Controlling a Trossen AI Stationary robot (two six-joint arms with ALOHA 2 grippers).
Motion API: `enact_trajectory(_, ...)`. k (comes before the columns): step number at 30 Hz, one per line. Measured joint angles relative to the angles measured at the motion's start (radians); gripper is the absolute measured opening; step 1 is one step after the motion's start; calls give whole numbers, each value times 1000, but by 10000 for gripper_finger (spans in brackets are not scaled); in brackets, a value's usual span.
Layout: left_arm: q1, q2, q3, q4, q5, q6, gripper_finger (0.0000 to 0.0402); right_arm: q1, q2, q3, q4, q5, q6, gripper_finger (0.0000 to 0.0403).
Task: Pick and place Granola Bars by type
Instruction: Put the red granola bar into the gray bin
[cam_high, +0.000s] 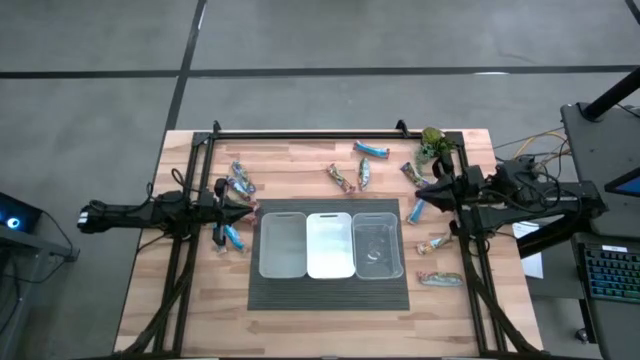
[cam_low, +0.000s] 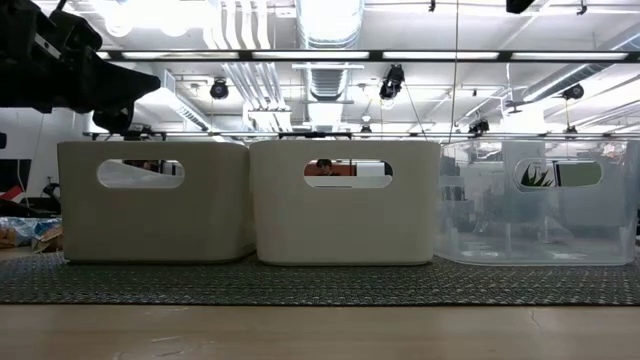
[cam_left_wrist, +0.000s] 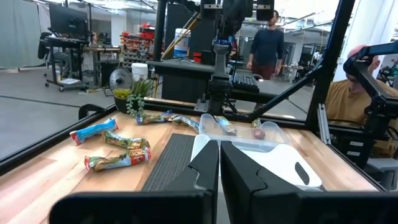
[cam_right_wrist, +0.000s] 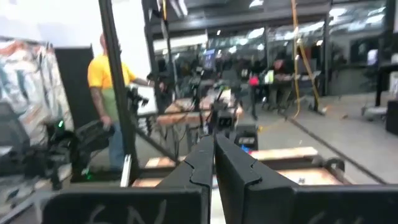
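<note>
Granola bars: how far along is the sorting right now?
Nothing looks sorted: the three rectangular plastic bins on the dark ribbed mat show no bars inside from above. Nothing is in hand; the left gripper and right gripper hover shut and empty at the table's sides. All the small foil-wrapped granola bars lie scattered on the wooden table.

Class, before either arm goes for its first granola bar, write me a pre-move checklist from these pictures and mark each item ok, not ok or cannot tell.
1. Left gripper empty and shut, beside the bins: ok.
2. Right gripper empty and shut, on the other side: ok.
3. Three bins lined up on the dark mat: ok.
4. Bins free of bars: cannot tell; the clear bin looks empty.
5. Granola bars loose on the table, reachable around the bins: ok.
6. Bar types separable by wrapper colour: cannot tell for most.
</note>
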Motion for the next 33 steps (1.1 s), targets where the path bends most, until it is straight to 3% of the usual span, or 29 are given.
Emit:
enact_trajectory(13,0,0,0,0,0,0,0,1,25,0,76,3,37,8)
enact_trajectory(18,0,0,0,0,0,0,0,1,25,0,79,-4,137,8)
enact_trajectory(26,0,0,0,1,0,0,0,1,38,24,84,-4,126,8)
enact_trajectory(33,0,0,0,1,0,0,0,1,120,168,-85,30,75,8)
